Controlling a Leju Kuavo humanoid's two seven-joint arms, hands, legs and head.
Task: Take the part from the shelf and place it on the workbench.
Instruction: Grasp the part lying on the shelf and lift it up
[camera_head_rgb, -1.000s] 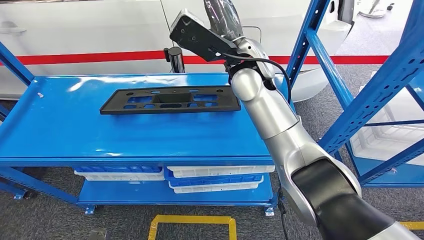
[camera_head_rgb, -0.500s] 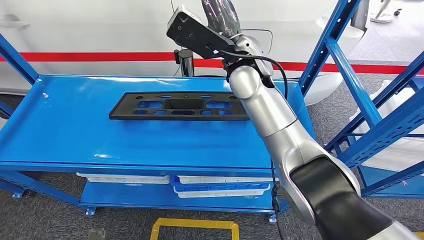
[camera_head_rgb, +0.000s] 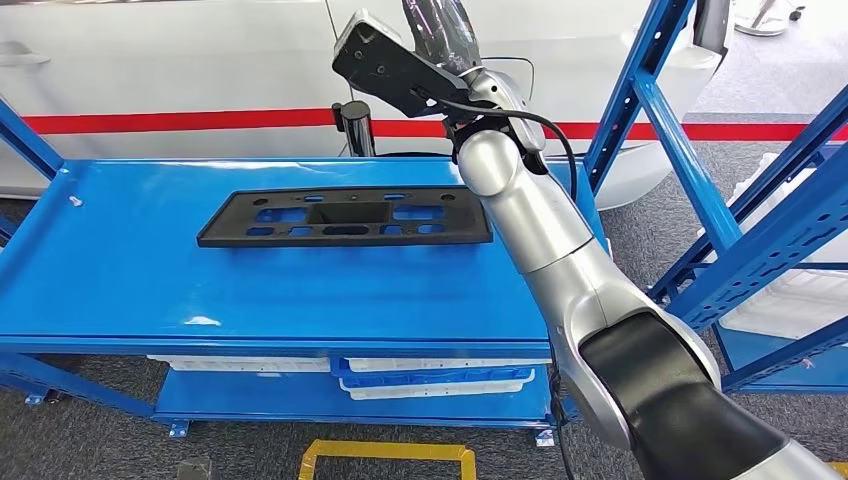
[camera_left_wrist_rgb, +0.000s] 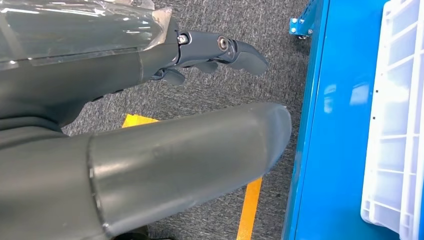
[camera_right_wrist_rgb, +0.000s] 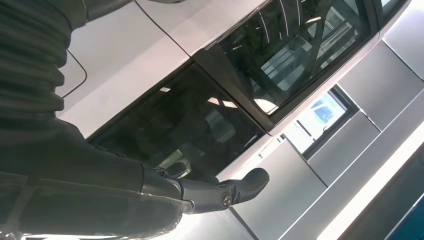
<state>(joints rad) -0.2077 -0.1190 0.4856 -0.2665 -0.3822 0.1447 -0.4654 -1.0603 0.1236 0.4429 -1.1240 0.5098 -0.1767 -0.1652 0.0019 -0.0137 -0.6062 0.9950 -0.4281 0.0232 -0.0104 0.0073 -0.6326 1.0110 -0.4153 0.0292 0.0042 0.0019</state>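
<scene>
View shifted slightly since before, black part (camera_head_rgb: 345, 217) lies unmoved at centre on blue workbench (camera_head_rgb: 120, 270), right hand (camera_right_wrist_rgb: 150, 195) raised at top, fingers apart, empty, left hand (camera_left_wrist_rgb: 165, 100) fingers apart, white car (camera_head_rgb: 180, 60) behind, grey carpet (camera_head_rgb: 100, 445) below.

black part (camera_head_rgb: 345, 216) flat on blue workbench (camera_head_rgb: 150, 280), right arm (camera_head_rgb: 540, 240) raised
</scene>
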